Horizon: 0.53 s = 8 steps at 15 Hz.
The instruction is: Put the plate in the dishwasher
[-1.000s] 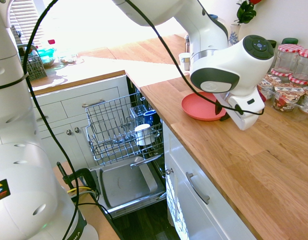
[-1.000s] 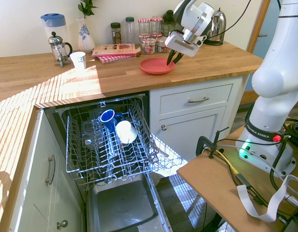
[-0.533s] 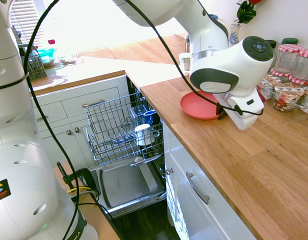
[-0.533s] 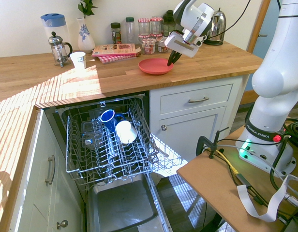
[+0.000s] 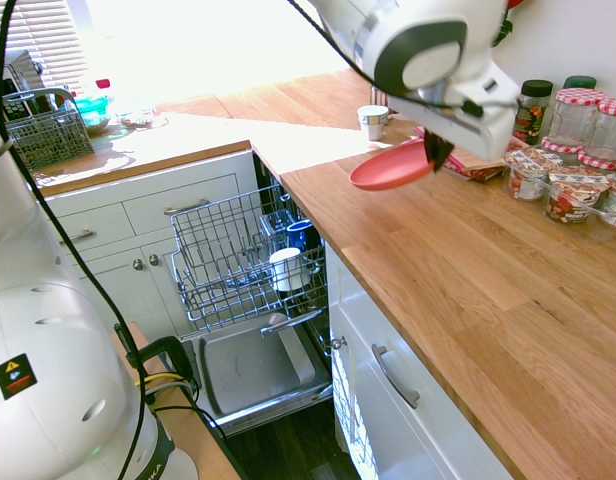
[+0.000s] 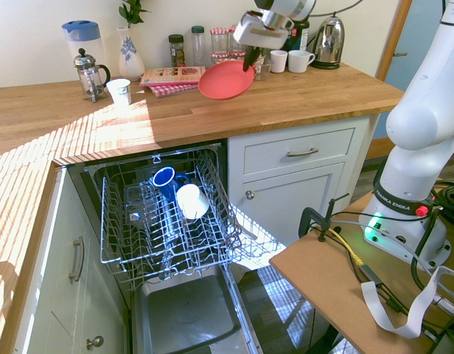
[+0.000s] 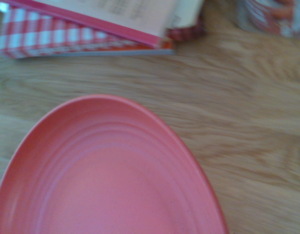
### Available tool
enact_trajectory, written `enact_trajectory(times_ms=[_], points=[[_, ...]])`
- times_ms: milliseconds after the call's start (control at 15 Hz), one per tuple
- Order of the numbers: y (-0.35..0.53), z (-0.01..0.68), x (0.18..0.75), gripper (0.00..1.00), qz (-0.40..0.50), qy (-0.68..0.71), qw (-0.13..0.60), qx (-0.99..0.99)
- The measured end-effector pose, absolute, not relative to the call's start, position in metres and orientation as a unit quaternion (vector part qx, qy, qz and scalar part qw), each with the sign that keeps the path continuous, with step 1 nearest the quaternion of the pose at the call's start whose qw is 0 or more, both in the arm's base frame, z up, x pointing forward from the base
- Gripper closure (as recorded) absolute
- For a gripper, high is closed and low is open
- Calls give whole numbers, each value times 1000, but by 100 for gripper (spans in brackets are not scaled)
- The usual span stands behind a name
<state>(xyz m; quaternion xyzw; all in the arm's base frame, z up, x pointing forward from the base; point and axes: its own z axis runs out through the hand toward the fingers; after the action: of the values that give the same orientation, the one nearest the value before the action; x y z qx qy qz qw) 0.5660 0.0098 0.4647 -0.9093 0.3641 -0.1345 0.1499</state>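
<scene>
wooden surface (image 6: 323, 88), french press (image 6: 88, 74) beside white cup (image 6: 119, 91), red-checked booklet (image 6: 175, 77), jars (image 5: 584, 115) at wall, kettle (image 6: 331, 32), two white mugs (image 6: 289, 60) near it

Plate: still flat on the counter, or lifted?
Lifted. The plate hangs tilted above the worktop, pinched at its rim by the hand.

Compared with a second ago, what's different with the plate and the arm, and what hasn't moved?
The gripper closed on the rim of the plate and lifted it off the counter; the plate now hangs tilted in the air, carried toward the dishwasher side. The dishwasher rack, its mugs, the jars and the red-checked booklet stayed as they were.
</scene>
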Motion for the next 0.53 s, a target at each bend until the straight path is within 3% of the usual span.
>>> enact_trajectory(times_ms=[200, 333, 533], points=[[163, 511, 552, 100, -153, 276, 87, -945], [271, 529, 511, 100, -178, 226, 35, -957], [415, 488, 432, 100, -219, 148, -35, -964]])
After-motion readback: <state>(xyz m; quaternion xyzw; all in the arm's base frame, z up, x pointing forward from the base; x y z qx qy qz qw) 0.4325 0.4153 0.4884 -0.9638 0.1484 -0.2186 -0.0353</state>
